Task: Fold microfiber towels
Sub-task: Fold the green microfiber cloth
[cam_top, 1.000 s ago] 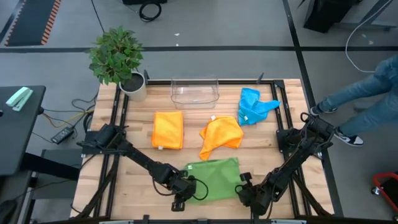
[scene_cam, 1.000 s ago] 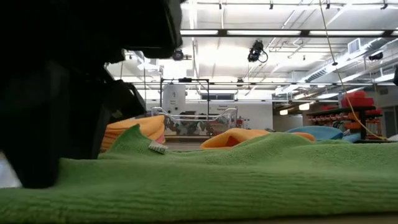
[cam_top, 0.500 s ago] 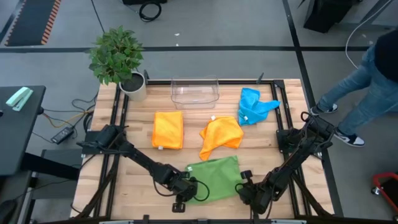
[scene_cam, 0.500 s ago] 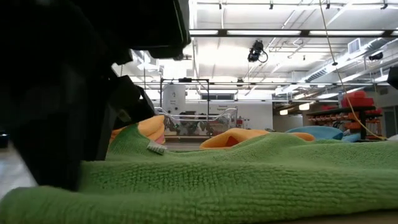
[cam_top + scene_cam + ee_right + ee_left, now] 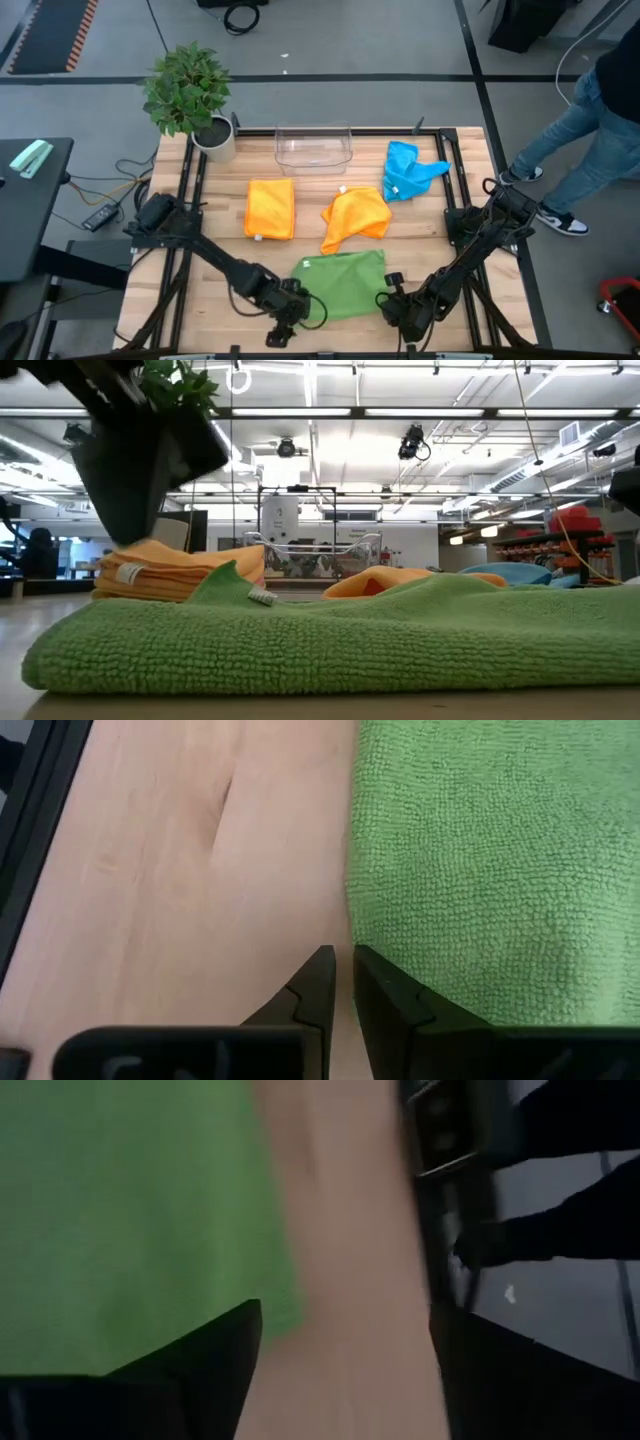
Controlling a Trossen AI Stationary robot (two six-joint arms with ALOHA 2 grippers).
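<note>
A green towel (image 5: 342, 284) lies flat near the table's front edge; in the low view the green towel (image 5: 330, 640) fills the foreground. My left gripper (image 5: 296, 306) hangs open above the towel's left edge; in its wrist view my left gripper (image 5: 345, 1370) has the towel's corner and bare wood between its fingers. My right gripper (image 5: 343, 982) is down at the towel's right edge (image 5: 352, 900), its fingers shut to a thin slit. Farther back lie a folded orange towel (image 5: 270, 208), a crumpled orange towel (image 5: 354, 220) and a blue towel (image 5: 408, 168). My right gripper has its fingertips (image 5: 375, 988) on the table, right at the green towel's right edge near its near corner, slanting down from the near right. Whether any cloth is between them I cannot tell. The towel lies flat there.
A clear plastic bin (image 5: 313, 147) stands at the back middle and a potted plant (image 5: 190, 95) at the back left corner. A person (image 5: 600, 110) stands beyond the table's right side. Bare wood (image 5: 215, 250) lies left of the green towel.
My left gripper has risen from the green towel's left edge and now hangs clear above it. The towel has stayed flat but shifted a little toward the back. My right gripper has kept its place.
</note>
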